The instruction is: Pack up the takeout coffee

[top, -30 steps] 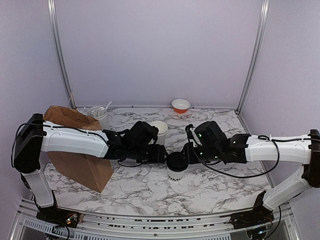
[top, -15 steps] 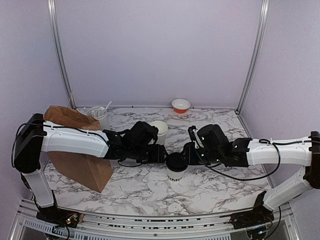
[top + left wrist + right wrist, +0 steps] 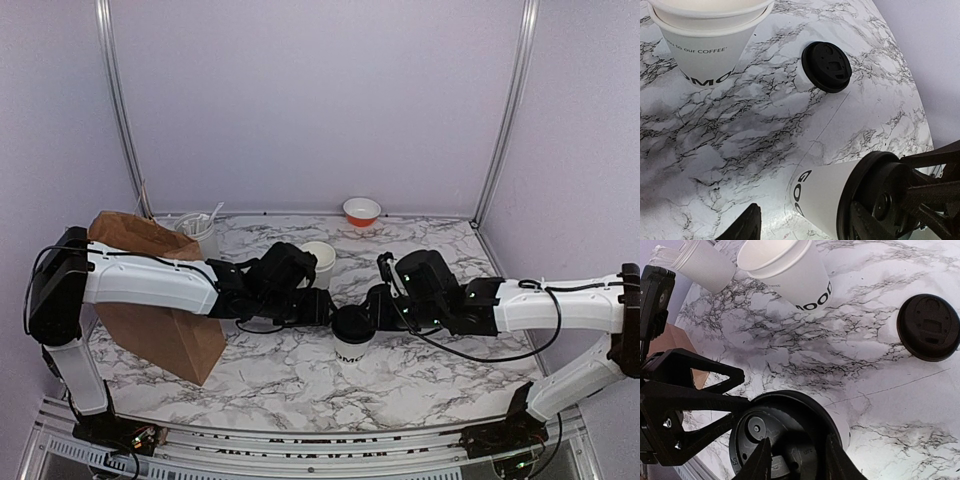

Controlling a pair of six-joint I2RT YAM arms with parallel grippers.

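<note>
One marble table (image 3: 300, 375) is carrying everything, and two arms are reaching in across it toward the middle. One brown paper bag (image 3: 160, 335) is standing at the left edge, partly behind the left arm; what is inside it is not showing. One grey-white canister (image 3: 200, 235) is standing just behind the bag, with white utensils (image 3: 205, 216) sticking out of its top.

Three white paper cups are showing. The lidded cup (image 3: 352, 345) is standing upright at the table's centre, between the two grippers, wearing one black lid (image 3: 352, 322). The two open cups are standing nested just behind the left gripper (image 3: 805, 222), showing their white inside and printed outer wall.

One orange-and-white bowl (image 3: 361, 211) is sitting at the far edge, well apart from the cups; its contents cannot be told.

Two black lids are showing in all. The second one, the loose lid (image 3: 826, 66), is lying flat on the marble near the open cups.

The left gripper's fingers (image 3: 747, 227) are standing wide on either side of the lidded cup, with marble showing between one finger and the cup wall. The right gripper (image 3: 799, 457) is hovering over the cup's lid, its fingers (image 3: 762, 460) narrowly parted; whether they are touching it cannot be told.
</note>
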